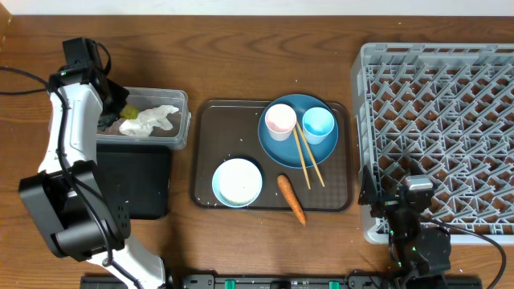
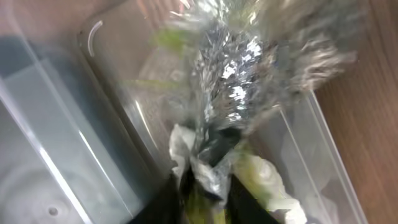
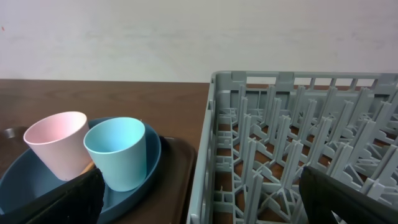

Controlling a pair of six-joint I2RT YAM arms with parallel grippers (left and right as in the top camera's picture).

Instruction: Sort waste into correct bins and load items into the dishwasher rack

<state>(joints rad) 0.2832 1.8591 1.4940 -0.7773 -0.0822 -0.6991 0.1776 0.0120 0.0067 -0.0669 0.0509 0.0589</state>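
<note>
Left claw (image 2: 208, 190) pinches foil (image 2: 236, 87) over the tub (image 1: 183, 120) at 10 o'clock; released near the rim, it could spring onto the desk (image 1: 241, 48). Right claw (image 3: 202, 190) spread.

even bright light overhead; left wrist view motion-blurred, foil (image 2: 236, 93) glaring

Left arm (image 1: 63, 136): white tube-shaped links joined by bulky black motor housings, with a thin black cable (image 1: 24, 75) at the upper joint; its fingers (image 2: 163, 202) are matte black. Right arm (image 1: 414, 229): compact, all black, with a pale grey block on top and small green lights low on the body; its fingers (image 3: 59, 199) are dark, flat-sided and blunt.
</note>
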